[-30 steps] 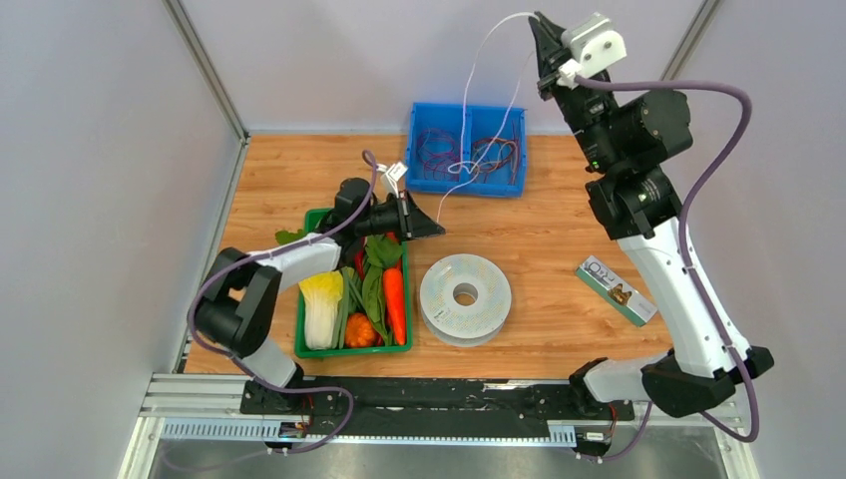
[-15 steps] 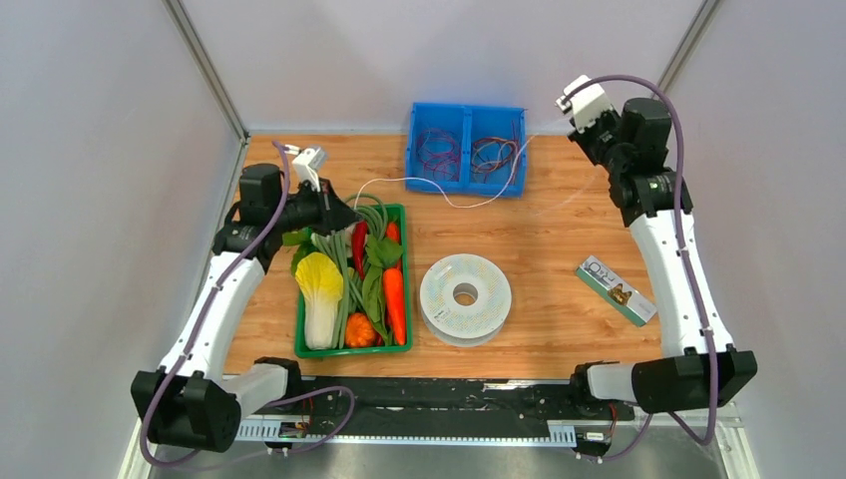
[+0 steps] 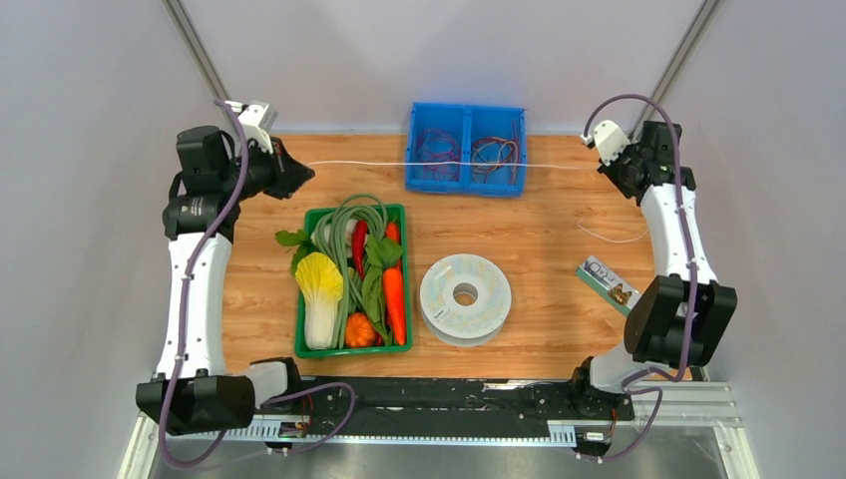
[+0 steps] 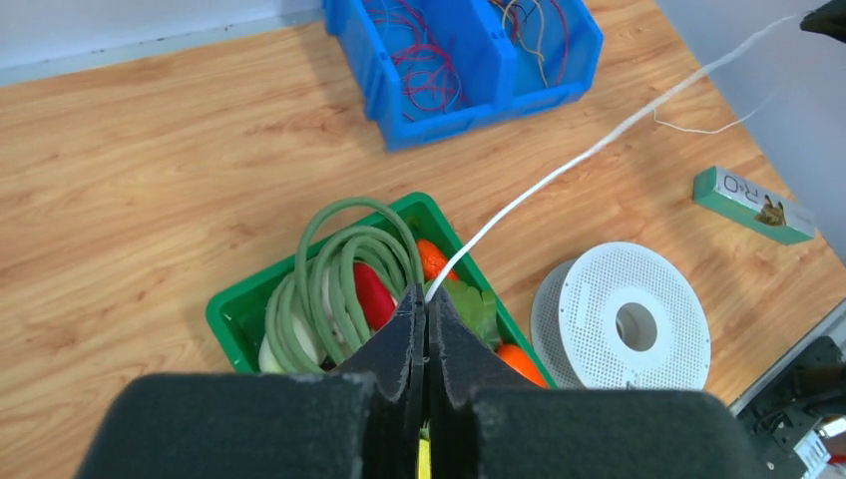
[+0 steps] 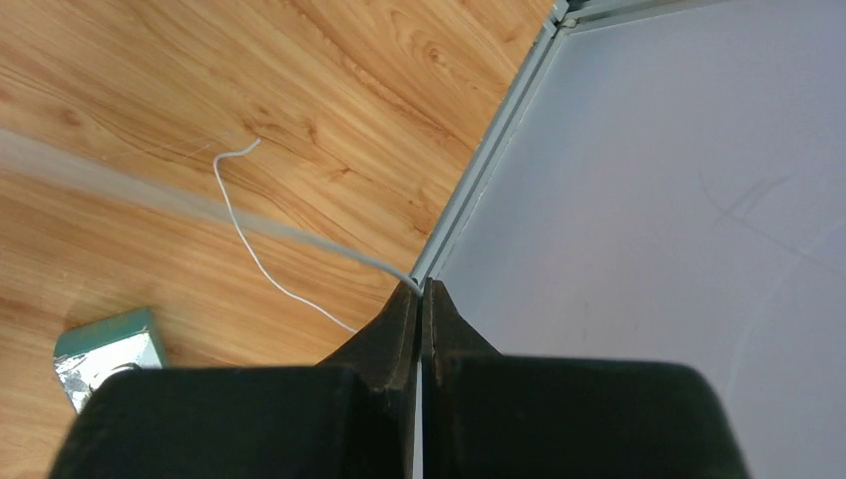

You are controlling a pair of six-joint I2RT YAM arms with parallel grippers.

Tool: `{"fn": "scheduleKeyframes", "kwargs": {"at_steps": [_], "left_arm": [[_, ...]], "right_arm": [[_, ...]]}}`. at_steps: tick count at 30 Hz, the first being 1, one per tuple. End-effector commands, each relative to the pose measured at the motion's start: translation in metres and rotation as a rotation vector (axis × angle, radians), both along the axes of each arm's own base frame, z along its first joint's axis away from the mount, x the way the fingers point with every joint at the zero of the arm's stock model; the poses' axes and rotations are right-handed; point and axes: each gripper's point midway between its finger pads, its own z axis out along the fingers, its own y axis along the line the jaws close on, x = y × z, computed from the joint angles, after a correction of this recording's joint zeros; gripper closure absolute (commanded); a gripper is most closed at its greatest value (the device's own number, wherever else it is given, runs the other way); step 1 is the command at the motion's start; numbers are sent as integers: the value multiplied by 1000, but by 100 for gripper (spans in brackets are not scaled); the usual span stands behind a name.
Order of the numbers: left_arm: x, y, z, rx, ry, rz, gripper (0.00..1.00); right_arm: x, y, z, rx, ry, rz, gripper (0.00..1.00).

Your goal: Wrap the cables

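Note:
The thin white wire (image 3: 359, 163) is stretched taut in a straight line across the back of the table, over the blue bin. My left gripper (image 3: 307, 172) is shut on its left end, at the back left; the left wrist view shows the wire (image 4: 559, 170) leaving the shut gripper (image 4: 427, 297). My right gripper (image 3: 602, 166) is shut on the wire at the back right (image 5: 419, 287). A loose tail (image 3: 609, 238) lies on the wood below it (image 5: 249, 239). The pale-grey round spool (image 3: 444, 299) lies flat near the front middle (image 4: 589, 309), apart from both grippers.
A green tray (image 3: 351, 351) of vegetables and coiled long green beans sits left of the spool. A blue bin (image 3: 465, 183) with small purple and red wire coils stands at the back. A small green box (image 3: 616, 289) lies at the right. Grey walls close in both sides.
Both arms swung outward: the left gripper went to the back left, the right one dropped to the back right. The slack wire was pulled into a taut straight line.

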Motion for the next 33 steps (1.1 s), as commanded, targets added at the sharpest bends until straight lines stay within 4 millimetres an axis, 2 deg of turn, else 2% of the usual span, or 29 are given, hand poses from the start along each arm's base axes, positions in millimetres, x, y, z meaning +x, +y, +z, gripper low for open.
{"fn": "scheduleKeyframes", "kwargs": {"at_steps": [1, 7, 12, 13, 14, 16, 17, 18, 19, 20, 24, 29, 30, 31, 32, 33], "left_arm": [[-2, 3, 17, 72, -67, -42, 100], [-13, -12, 12, 62, -57, -160, 100], [-23, -26, 5, 176, -61, -293, 100], [-26, -34, 4, 198, -72, -332, 100], [-28, -41, 2, 228, -83, -363, 100], [-36, -66, -1, 282, -111, -447, 100], [-40, -80, -5, 288, -112, -488, 100], [-43, -93, -7, 291, -119, -527, 100], [-43, -103, -10, 302, -119, -546, 100], [-46, -116, -12, 309, -126, -582, 100], [-53, -161, -18, 340, -143, -717, 100], [-56, -200, -19, 296, -156, -825, 100], [-57, -205, -20, 299, -166, -845, 100], [-59, -210, -21, 308, -179, -863, 100], [-60, -213, -22, 315, -196, -883, 100], [-62, -217, -23, 318, -206, -903, 100]], "right_arm": [[16, -12, 7, -68, -19, 19, 100], [34, -25, -15, -52, 41, -23, 100], [44, -37, -40, -91, 126, -31, 100], [43, -40, -45, -92, 147, -29, 99], [38, -39, -53, -86, 192, -24, 91], [26, -22, -54, -8, 275, 42, 58], [17, -8, -53, 51, 314, 83, 30], [9, 5, -48, 105, 335, 123, 15], [3, 16, -39, 145, 336, 153, 4], [-5, 27, -29, 191, 335, 185, 0], [-37, 79, 8, 416, 313, 282, 0], [-81, 182, 58, 794, 272, 471, 0], [-86, 204, 70, 844, 245, 523, 0], [-92, 224, 72, 903, 255, 542, 0], [-89, 242, 89, 938, 191, 592, 0], [-95, 264, 98, 970, 174, 654, 1]]}}
